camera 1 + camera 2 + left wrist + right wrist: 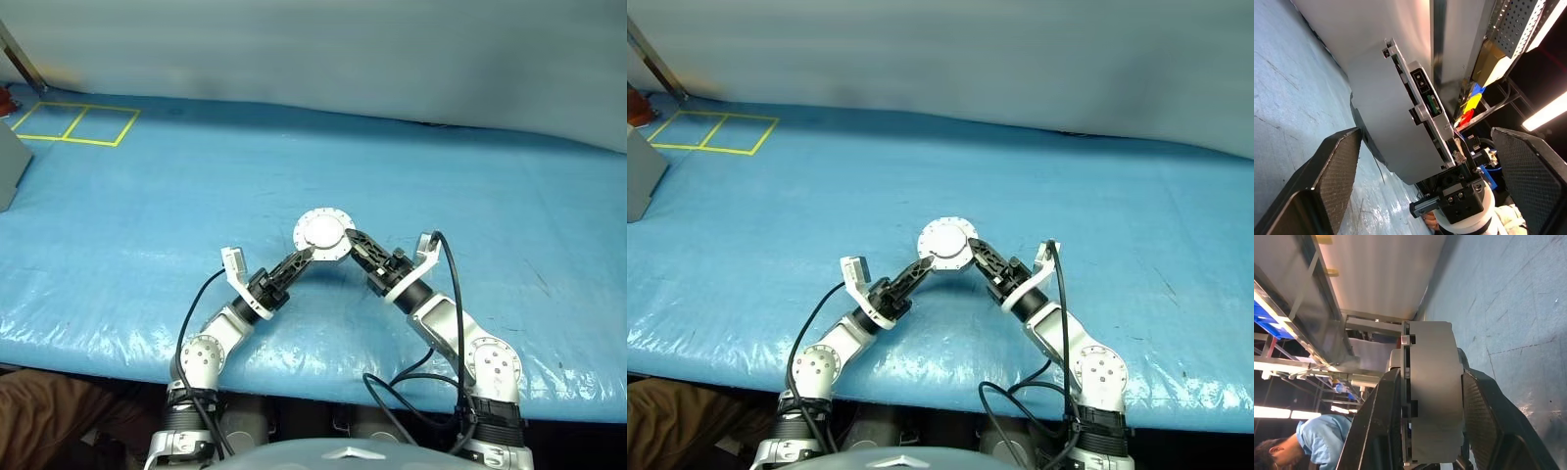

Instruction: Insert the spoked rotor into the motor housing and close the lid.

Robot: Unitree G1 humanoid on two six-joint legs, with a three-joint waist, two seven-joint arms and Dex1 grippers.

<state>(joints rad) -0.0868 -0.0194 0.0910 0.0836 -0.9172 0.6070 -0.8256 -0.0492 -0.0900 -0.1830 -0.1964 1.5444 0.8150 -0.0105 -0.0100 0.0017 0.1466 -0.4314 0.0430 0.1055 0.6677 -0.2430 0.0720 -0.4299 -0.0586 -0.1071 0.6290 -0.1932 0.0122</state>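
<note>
Round silver-grey metal motor housing (322, 234) with lid closed, clamped edgewise in right gripper (1425, 431), above blue table (147, 215). Left gripper (1440, 181) spread wide, flanking it, grasping nothing. Looks rigid, hefty, smooth; take by rim.

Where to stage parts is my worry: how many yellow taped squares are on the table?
2, adjoining, at far left: the left square, the right square. More may lie out of frame.

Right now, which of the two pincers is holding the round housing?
The right pincer: its fingers clamp the closed motor housing. The left pincer stands open beside it.
</note>
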